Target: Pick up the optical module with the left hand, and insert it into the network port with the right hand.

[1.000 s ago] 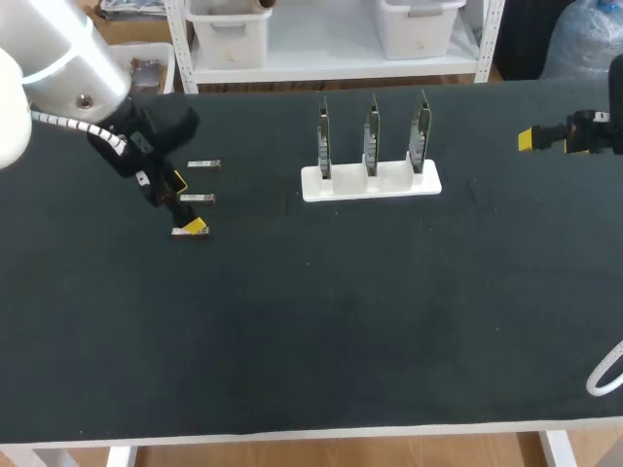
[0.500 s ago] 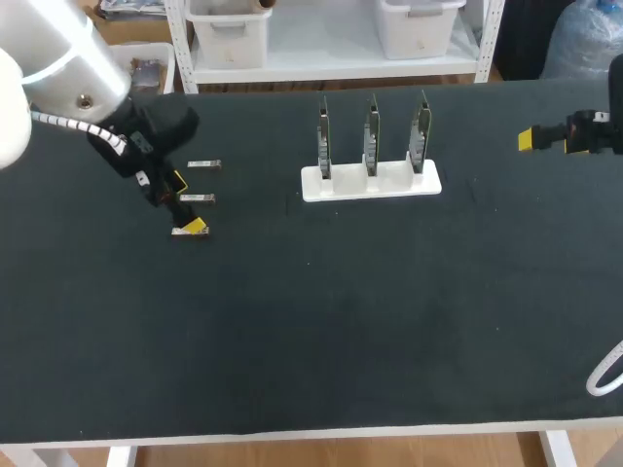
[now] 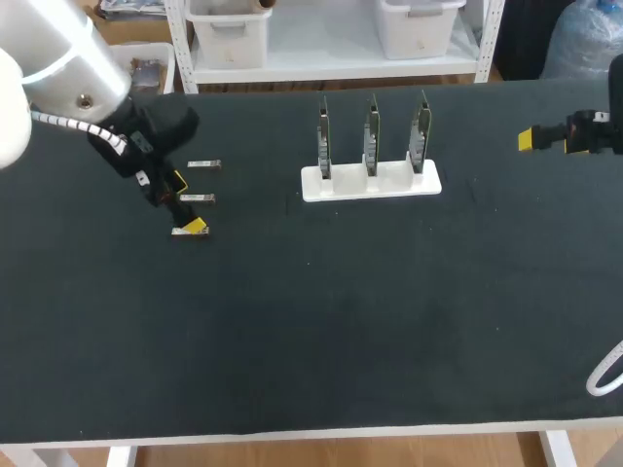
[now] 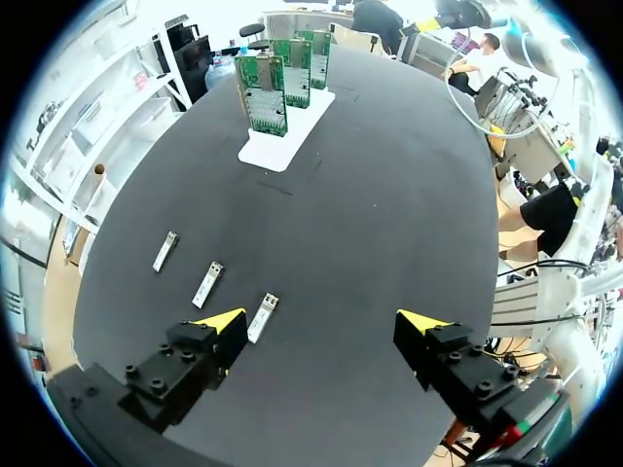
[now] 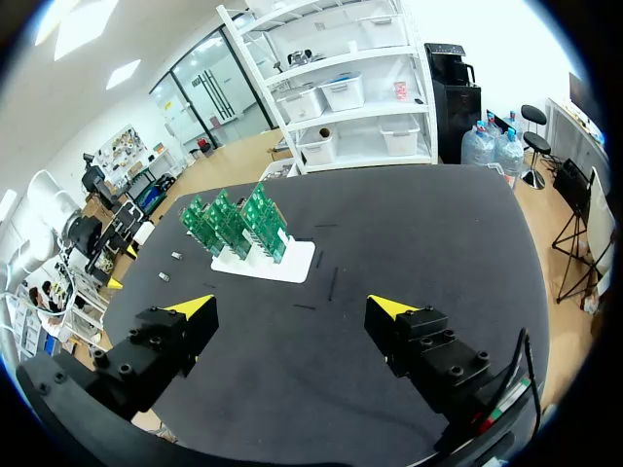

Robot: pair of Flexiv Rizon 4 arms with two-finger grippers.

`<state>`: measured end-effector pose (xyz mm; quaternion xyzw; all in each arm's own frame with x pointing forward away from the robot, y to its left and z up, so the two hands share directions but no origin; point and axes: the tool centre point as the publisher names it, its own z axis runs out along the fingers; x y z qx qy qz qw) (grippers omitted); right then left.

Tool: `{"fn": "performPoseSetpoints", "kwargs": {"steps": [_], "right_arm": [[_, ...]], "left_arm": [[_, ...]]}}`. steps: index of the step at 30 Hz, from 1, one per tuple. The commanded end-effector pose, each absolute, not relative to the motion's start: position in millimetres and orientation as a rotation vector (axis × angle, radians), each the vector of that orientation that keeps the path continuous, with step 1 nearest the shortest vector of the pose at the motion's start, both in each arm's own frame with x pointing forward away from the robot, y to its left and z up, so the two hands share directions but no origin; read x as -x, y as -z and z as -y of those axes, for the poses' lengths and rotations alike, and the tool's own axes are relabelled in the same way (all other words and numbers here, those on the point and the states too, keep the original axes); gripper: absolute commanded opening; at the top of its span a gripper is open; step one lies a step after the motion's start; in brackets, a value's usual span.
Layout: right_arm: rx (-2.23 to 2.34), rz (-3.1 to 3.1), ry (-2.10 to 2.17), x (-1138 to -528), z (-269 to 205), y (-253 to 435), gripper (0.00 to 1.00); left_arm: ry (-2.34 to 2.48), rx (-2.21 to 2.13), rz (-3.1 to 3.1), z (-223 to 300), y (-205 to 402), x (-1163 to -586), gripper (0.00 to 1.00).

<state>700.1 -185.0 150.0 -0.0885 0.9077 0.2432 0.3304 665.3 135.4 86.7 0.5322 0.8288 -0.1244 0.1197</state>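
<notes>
Black table (image 3: pixel 311 331): left tool (image 4: pixel 322 322) (spread wide) low, optical module (image 4: pixel 263 318) seemingly just inside.

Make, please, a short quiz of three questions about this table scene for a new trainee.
1. How many optical modules lie on the table?
2. True or false: the left gripper is open.
3. The green circuit boards stand in: A) a white stand, B) a blue tray, C) a wire basket.
Key: 1) three; 2) true; 3) A.
</notes>
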Motion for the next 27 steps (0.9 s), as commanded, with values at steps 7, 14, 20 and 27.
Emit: {"fn": "performPoseSetpoints", "kwargs": {"steps": [7, 14, 20, 27], "right_arm": [[0.231, -2.374, -0.636, -700.0, 185.1, -150.0, 1.00], [0.231, -2.374, -0.636, -700.0, 185.1, -150.0, 1.00], [0.231, -2.374, -0.636, -700.0, 185.1, -150.0, 1.00], [0.231, -2.374, -0.636, -700.0, 185.1, -150.0, 1.00]], "left_arm": [[0.362, -1.557, -2.425, -135.0, -86.5, -666.1, 1.00], [0.200, -1.661, -2.511, -138.7, -77.3, -664.9, 1.00], [0.128, -1.765, -2.523, -139.3, -64.7, -663.1, 1.00], [0.064, -1.759, -2.485, -150.8, -62.3, -668.0, 1.00]]}}
